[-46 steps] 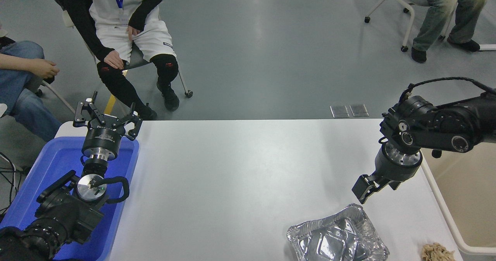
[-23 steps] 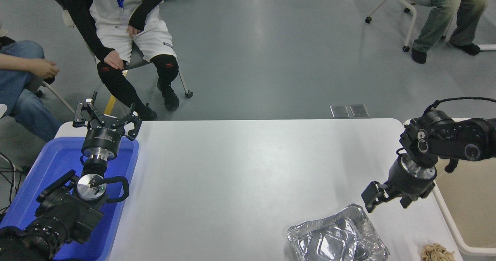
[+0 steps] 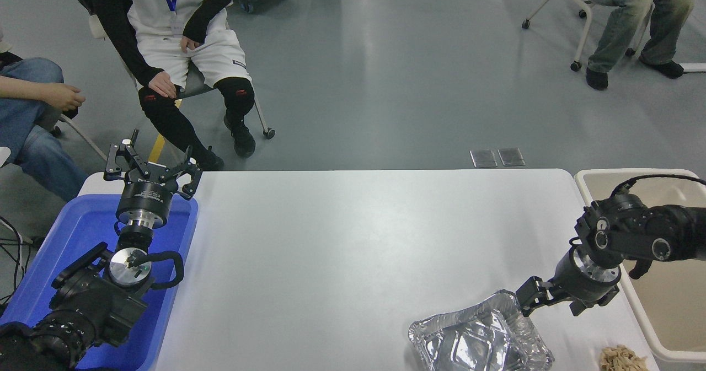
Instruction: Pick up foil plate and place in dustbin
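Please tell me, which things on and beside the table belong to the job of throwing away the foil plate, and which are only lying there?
For the job:
foil plate, near table edge
dustbin, at the table's right
right gripper, at the plate's far rim

Just lying about:
tan clump, right of the plate
blue tub, at the left
left gripper, parked over the tub
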You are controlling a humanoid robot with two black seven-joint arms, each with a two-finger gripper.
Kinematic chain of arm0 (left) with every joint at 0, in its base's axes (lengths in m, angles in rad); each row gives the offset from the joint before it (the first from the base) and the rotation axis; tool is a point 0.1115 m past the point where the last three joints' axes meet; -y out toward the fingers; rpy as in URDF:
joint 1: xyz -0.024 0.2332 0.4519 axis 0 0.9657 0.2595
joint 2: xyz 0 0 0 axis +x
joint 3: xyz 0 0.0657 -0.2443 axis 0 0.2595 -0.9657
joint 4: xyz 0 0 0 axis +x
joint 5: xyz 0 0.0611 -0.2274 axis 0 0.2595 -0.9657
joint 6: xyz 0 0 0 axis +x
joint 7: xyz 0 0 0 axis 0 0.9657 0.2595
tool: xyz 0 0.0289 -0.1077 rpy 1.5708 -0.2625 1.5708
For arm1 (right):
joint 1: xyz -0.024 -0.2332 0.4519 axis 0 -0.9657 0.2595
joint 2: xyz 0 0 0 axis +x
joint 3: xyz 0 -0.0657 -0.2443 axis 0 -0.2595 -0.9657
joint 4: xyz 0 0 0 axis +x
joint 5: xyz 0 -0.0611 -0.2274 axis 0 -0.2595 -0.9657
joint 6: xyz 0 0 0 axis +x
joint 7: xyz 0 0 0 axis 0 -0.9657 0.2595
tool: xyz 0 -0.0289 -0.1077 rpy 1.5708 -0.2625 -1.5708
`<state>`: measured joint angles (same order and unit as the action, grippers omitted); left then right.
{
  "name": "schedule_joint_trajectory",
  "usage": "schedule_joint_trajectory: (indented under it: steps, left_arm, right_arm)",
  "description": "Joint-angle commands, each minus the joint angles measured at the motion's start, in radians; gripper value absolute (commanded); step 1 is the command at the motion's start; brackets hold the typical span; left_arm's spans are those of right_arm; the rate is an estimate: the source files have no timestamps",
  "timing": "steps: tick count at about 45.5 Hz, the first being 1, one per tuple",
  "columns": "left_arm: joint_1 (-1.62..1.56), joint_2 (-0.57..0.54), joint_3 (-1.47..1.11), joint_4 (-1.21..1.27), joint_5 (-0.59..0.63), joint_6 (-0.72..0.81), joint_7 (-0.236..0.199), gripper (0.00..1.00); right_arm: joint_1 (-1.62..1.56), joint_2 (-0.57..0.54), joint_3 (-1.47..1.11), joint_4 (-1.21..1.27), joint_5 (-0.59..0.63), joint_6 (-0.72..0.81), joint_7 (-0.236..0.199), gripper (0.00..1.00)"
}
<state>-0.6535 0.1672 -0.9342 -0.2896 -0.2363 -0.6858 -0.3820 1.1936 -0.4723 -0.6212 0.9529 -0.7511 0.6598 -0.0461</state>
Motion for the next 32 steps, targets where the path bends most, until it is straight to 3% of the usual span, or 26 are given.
schedule_joint_trajectory:
  steps: [1,32]
  left_arm:
    - [0.000,0.000,0.000,0.000,0.000,0.000,0.000,0.99]
    - [0.000,0.000,0.000,0.000,0.000,-0.001,0.000,0.99]
  right_arm:
    - [-0.017,0.011,0.031,0.010,-0.007,-0.017,0.000,0.99]
    - [-0.103,0.026,0.034,0.012,0.010,-0.213,0.000,0.99]
